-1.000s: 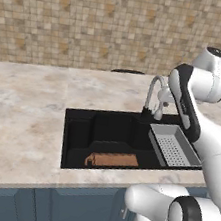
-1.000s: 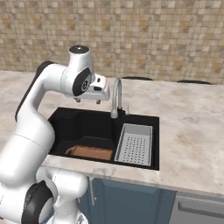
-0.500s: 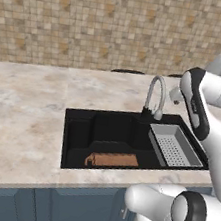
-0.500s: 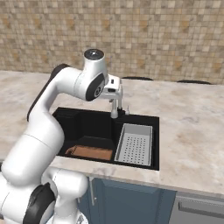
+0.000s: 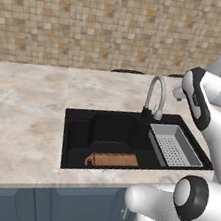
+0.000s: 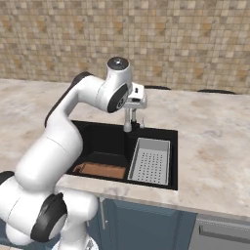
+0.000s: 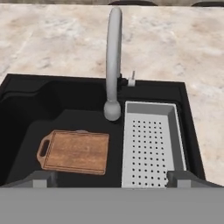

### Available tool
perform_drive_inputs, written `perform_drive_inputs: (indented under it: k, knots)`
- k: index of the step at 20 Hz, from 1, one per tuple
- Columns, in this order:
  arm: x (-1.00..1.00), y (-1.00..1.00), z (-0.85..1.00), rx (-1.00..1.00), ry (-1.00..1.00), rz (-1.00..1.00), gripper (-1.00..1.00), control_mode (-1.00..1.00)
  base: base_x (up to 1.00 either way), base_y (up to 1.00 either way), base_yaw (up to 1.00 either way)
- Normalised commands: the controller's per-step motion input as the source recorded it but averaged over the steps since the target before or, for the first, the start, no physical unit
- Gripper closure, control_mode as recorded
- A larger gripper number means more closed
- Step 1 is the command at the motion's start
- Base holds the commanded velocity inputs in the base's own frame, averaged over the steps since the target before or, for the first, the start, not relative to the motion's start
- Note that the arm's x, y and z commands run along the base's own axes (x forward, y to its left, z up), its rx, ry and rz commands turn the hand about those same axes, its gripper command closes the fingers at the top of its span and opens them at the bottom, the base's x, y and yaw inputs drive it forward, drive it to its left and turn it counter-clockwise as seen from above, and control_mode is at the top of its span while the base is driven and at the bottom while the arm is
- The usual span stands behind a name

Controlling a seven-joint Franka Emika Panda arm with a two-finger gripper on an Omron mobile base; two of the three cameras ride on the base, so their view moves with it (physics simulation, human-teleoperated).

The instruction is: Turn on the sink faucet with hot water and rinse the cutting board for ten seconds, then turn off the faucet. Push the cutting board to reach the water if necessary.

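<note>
Over the last second the arm has been moved slightly to the right by the sink faucet (image 5: 156, 95), and the claw (image 7: 111, 178) is open, so that its fingertips (image 7: 43, 178) are now seen wide apart with nothing between them. No water is seen at the spout, so the faucet is judged not yet turned on; its small lever, to the right of the base, is exposed.

The cutting board (image 7: 75, 151) lies flat on the floor of the sink (image 5: 79, 130), in front of the faucet and to its left, close to the front wall. The spout mouth hangs beyond the board's far right corner, so a push may be needed. The perforated tray (image 7: 153, 144) fills the basin right of the faucet, leaving free floor only to its left.
</note>
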Motion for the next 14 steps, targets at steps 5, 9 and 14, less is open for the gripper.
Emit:
perform_drive_inputs:
  k: [5,9,14]
  knots:
    - [0.47,-0.03,0.0,0.0,0.0,0.0,-1.0,-1.0,0.0,0.0,0.0]
    - [0.49,0.0,-0.04,0.0,0.0,0.0,-1.0,-1.0,0.0,0.0,0.0]
    - [0.46,0.0,-0.03,0.0,0.0,0.0,-1.0,-1.0,0.0,0.0,0.0]
